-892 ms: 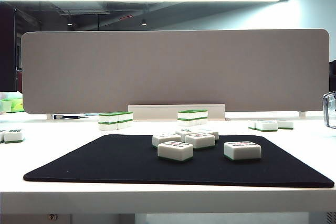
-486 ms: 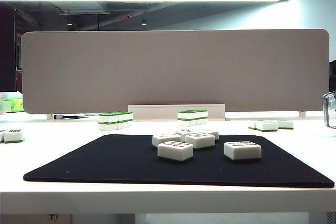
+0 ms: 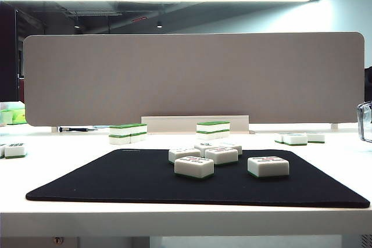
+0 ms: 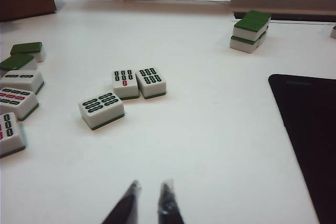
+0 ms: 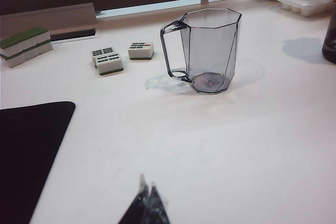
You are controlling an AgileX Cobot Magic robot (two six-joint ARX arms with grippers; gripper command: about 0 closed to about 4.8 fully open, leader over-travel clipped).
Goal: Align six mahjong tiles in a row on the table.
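Several white mahjong tiles with green undersides lie face up in a loose cluster on the black mat (image 3: 116, 181): the nearest tile (image 3: 194, 166), one to the right (image 3: 268, 166), others behind (image 3: 221, 155). The white table (image 3: 174, 219) surrounds the mat. Neither arm shows in the exterior view. My left gripper (image 4: 151, 186) hovers over bare table near loose face-up tiles (image 4: 102, 110), its tips a narrow gap apart with nothing between. My right gripper (image 5: 147, 182) is shut and empty over the table beside the mat corner (image 5: 26, 145).
Double-stacked tiles with green tops (image 3: 213, 129) (image 3: 128, 132) stand behind the mat. A clear handled cup (image 5: 207, 51) stands on the right with three face-up tiles (image 5: 108, 62) near it. More tiles (image 4: 18, 102) lie at the left. A grey partition (image 3: 192, 76) closes the back.
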